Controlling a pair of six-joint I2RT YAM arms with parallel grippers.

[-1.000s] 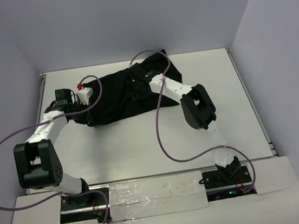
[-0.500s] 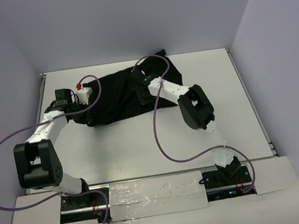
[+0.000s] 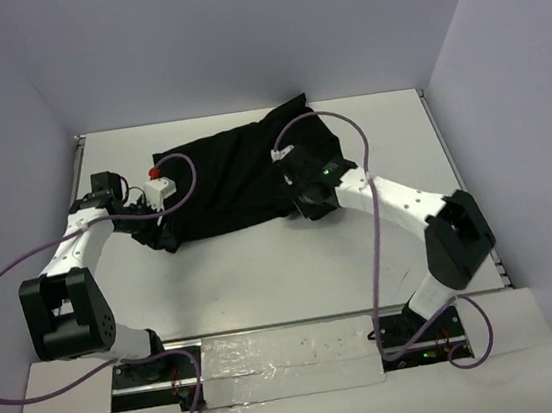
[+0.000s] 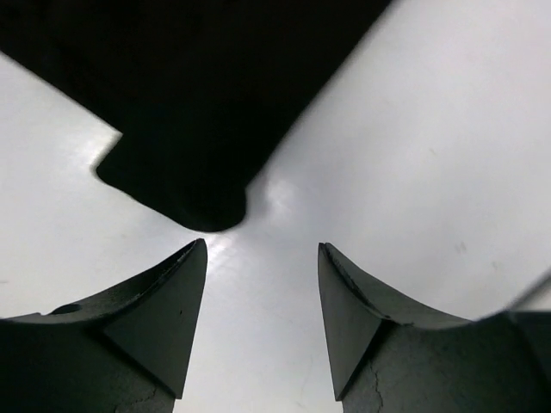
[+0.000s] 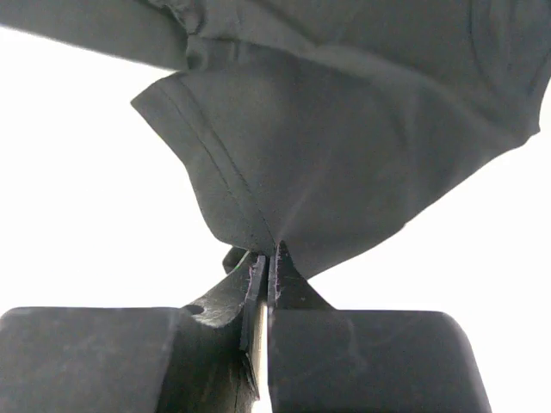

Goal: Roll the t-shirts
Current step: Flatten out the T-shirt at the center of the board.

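The right gripper (image 5: 269, 262) pinches a hemmed edge of the black t-shirt (image 5: 344, 146) between shut fingers. The left gripper (image 4: 263, 267) gapes wide, cloth just beyond its fingertips.

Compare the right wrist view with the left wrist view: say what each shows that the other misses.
Right wrist only: the right gripper shut, pinching the black t-shirt at its stitched hem. Left wrist only: the left gripper open, holding nothing, a rounded shirt corner just ahead. Both: the shirt and the white table.
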